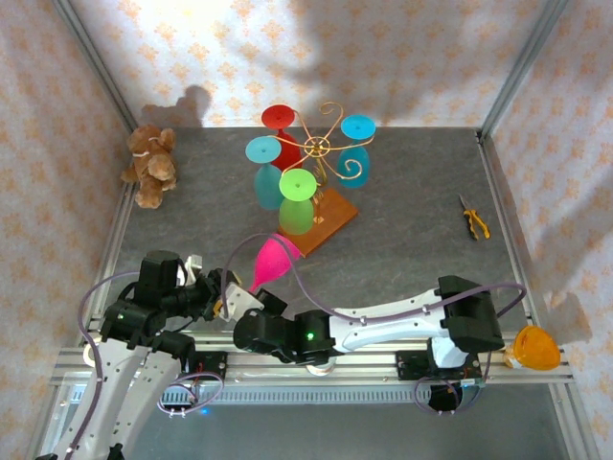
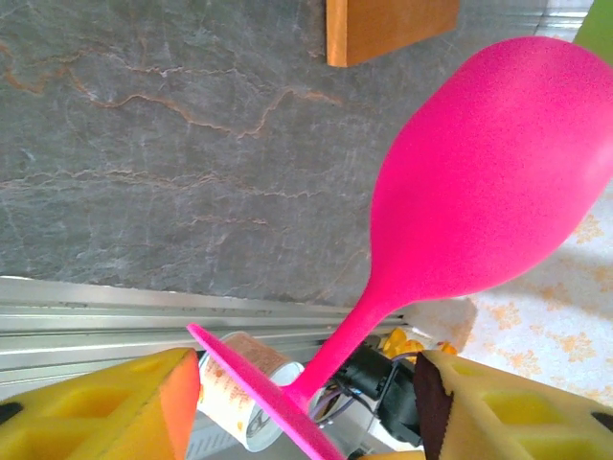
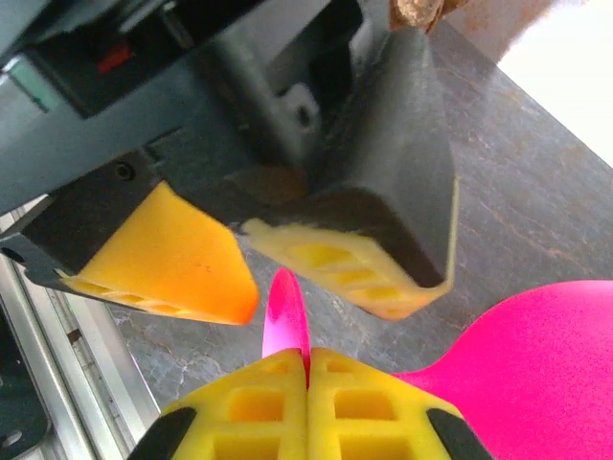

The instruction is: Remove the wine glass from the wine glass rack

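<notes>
The pink wine glass (image 1: pixel 271 261) lies tilted in the air near the table's front, off the gold wine glass rack (image 1: pixel 321 153). The rack stands on its wooden base (image 1: pixel 330 218). My right gripper (image 3: pixel 307 359) is shut on the rim of the glass's thin pink foot (image 3: pixel 285 311). My left gripper (image 2: pixel 306 412) is open, and the stem and foot pass between its yellow fingers (image 2: pixel 105 412) without touching either pad. The pink bowl (image 2: pixel 488 182) points toward the wooden base (image 2: pixel 388 27). Both grippers meet at the glass's foot (image 1: pixel 239 297).
Red (image 1: pixel 278 120), cyan (image 1: pixel 261 150), teal (image 1: pixel 357 127) and green (image 1: pixel 298 187) glasses hang on the rack. A teddy bear (image 1: pixel 150 165) sits at the back left and pliers (image 1: pixel 473 218) lie to the right. An orange glass (image 1: pixel 534 348) rests beside the front rail at right.
</notes>
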Motion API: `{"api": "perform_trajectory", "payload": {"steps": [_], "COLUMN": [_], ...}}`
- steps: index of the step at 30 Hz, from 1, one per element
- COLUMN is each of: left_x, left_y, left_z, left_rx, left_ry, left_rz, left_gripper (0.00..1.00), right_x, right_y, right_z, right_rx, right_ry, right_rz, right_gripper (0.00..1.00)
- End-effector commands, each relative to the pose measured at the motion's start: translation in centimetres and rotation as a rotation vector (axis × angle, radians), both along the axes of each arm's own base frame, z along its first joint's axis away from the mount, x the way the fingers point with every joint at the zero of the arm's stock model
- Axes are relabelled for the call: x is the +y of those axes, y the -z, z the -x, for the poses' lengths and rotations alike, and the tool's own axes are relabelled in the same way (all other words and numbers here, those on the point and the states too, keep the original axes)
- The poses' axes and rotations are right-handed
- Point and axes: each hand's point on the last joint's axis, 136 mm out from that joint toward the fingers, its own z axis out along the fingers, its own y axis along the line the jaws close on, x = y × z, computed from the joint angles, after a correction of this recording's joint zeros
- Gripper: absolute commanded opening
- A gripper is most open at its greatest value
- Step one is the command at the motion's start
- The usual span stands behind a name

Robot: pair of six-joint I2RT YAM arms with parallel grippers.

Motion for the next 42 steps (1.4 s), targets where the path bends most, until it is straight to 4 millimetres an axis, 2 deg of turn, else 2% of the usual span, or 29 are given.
{"api": "perform_trajectory", "payload": {"steps": [1,10,15,20,25,29,33,38,42], "left_x": [-0.3,-0.5,-0.6,-0.6,-0.4,-0.3,-0.3,0.0,-0.1], "left_y": [-0.5,0.3,-0.2,-0.1,0.1,-0.1,-0.6,-1.3,-1.3], "left_z": [-0.4,-0.9,-1.3,-1.3,-1.5,-2.0,-2.7,-3.7,-4.1], "left_rx": [-0.028,-0.019,-0.039,-0.04,-0.05,-0.083,-0.132,-0.205,-0.218], "left_ry": [-0.007,-0.028,-0.026,-0.019,-0.025,-0.029,-0.053,-0.106,-0.106], "left_rz": [0.034,0.054,0.061,0.052,0.041,0.037,0.056,0.087,0.101], "left_gripper": [0.58,0.41,0.16,0.0,0.0,0.0,0.0,0.0,0.0], "right_x": [1.2,1.7,1.6,1.4,0.9,0.1,-0.6,-1.2,-1.8], "right_y": [-2.1,-3.7,-4.9,-6.6,-8.1,-8.3,-7.9,-7.2,-7.2], "right_z": [-0.3,0.0,0.4,0.8,1.6,2.0,1.8,2.2,2.1], "right_rx": [-0.057,-0.045,-0.019,0.004,0.051,0.092,0.129,0.187,0.204], "right_ry": [0.013,-0.004,-0.022,-0.043,-0.085,-0.091,-0.048,-0.027,-0.007], "right_rz": [-0.045,-0.101,-0.142,-0.187,-0.188,-0.168,-0.089,-0.064,-0.061], "right_gripper": [0.0,0.0,0.0,0.0,0.0,0.01,0.07,0.22,0.24]}}
